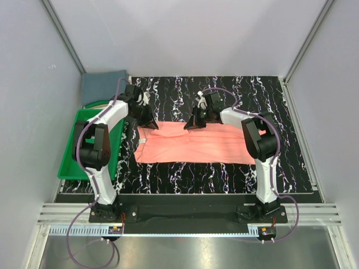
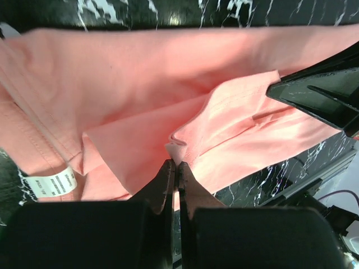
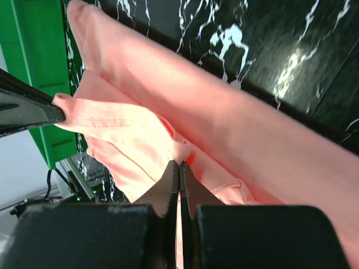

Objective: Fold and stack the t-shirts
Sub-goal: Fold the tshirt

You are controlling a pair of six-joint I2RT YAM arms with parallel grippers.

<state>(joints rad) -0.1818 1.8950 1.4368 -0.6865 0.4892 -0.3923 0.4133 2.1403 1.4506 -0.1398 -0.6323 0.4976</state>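
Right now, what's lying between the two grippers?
The top view shows only the far edge of the salmon-pink t-shirt stretched between the left gripper and the right gripper, both shut on that cloth.

Salmon-pink t-shirt (image 1: 196, 150): flat on black marbled counter (image 1: 235, 92), lying as long band left to right, mid-counter. Left tool (image 1: 151, 124), right tool (image 1: 189, 125): both tipped down onto band's far edge, near each other, over its left half. Grip detail too small to tell. Blue-grey t-shirt (image 1: 104, 84): squarish pad in far-left corner, well apart from pink one. Green tray (image 1: 67, 163): counter's left edge, partly under left arm.
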